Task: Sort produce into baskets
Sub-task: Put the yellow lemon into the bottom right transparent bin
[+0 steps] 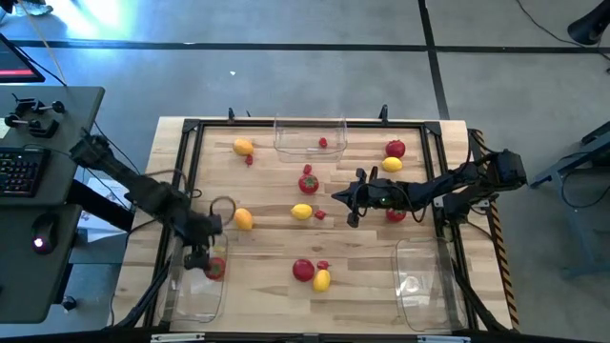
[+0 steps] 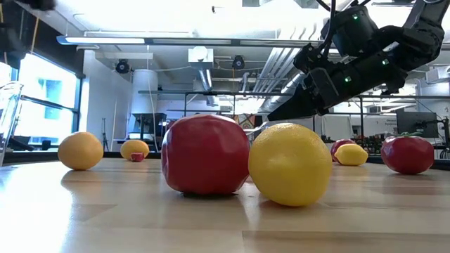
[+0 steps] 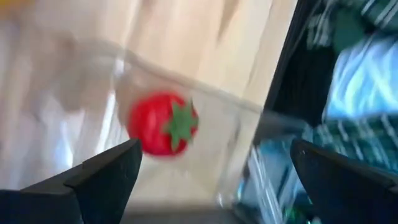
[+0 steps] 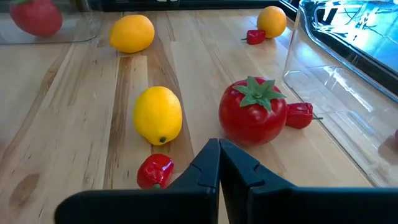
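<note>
Fingers of the left gripper (image 1: 198,259) stand wide apart, empty, above a tomato (image 1: 215,268) in the lower-left clear basket (image 1: 195,300), while the right gripper (image 1: 340,195), mid-frame, is closed on nothing.

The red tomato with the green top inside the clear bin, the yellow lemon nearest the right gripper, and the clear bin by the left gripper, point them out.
Red tomato with green top (image 3: 163,123), left wrist view, on its red body.
Yellow lemon (image 4: 158,114), right wrist view, on its middle.
Clear plastic bin (image 1: 195,303), high view, on its bare floor.

Five tomatoes (image 1: 308,184), five lemons (image 1: 301,211), five small peppers (image 1: 323,143), three clear baskets (image 1: 310,148)
</note>
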`<action>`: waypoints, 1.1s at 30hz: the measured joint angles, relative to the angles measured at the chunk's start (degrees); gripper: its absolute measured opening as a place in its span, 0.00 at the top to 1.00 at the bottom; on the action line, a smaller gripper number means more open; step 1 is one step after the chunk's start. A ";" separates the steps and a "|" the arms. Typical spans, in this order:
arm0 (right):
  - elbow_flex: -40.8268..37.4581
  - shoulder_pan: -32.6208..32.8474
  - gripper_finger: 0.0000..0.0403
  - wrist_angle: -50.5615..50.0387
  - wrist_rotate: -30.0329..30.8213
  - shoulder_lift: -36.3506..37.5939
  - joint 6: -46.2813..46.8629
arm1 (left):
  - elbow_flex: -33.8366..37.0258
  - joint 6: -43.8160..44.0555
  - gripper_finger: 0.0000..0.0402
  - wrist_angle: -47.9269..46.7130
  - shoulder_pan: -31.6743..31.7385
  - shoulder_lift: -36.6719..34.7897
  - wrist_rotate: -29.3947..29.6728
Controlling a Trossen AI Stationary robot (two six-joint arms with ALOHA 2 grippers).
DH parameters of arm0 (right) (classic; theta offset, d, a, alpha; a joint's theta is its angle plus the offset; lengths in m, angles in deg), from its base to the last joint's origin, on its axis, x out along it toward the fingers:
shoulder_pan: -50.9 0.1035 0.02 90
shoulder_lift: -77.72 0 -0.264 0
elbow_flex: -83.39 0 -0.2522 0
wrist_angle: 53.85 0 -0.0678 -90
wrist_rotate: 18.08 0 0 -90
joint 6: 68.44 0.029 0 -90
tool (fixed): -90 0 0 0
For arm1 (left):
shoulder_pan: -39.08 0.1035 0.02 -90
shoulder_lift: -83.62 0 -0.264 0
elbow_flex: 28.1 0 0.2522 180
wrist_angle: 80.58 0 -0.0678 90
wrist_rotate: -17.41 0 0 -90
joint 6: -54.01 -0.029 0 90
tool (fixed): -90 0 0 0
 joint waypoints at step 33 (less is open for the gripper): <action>0.00 -3.38 1.00 4.61 0.00 -0.02 -5.63 | 0.00 -56.82 0.01 23.08 28.96 3.60 14.42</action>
